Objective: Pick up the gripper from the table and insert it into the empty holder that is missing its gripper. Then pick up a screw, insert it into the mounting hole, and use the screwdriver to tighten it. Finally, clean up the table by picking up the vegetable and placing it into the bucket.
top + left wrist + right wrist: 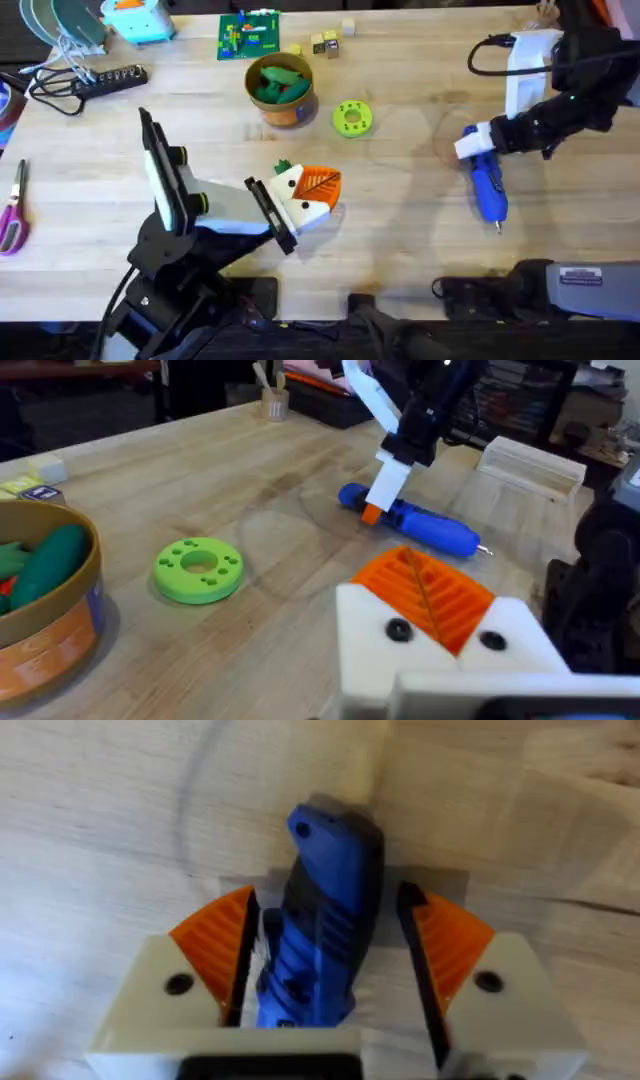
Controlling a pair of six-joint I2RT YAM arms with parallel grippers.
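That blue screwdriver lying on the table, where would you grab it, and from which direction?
Judging by its pose, grip the thick blue barrel of the screwdriver, not the thin metal bit. It lies flat, so come from above with a finger on each long side. The right gripper is already straddling it this way, orange pads flanking the body.

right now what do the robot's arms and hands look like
Both arms are black and jointed, with white housings near the wrists. The left hand and right hand have white wedge-shaped finger bases with orange ribbed pads and small dark screws. A black cable loops along the right arm.
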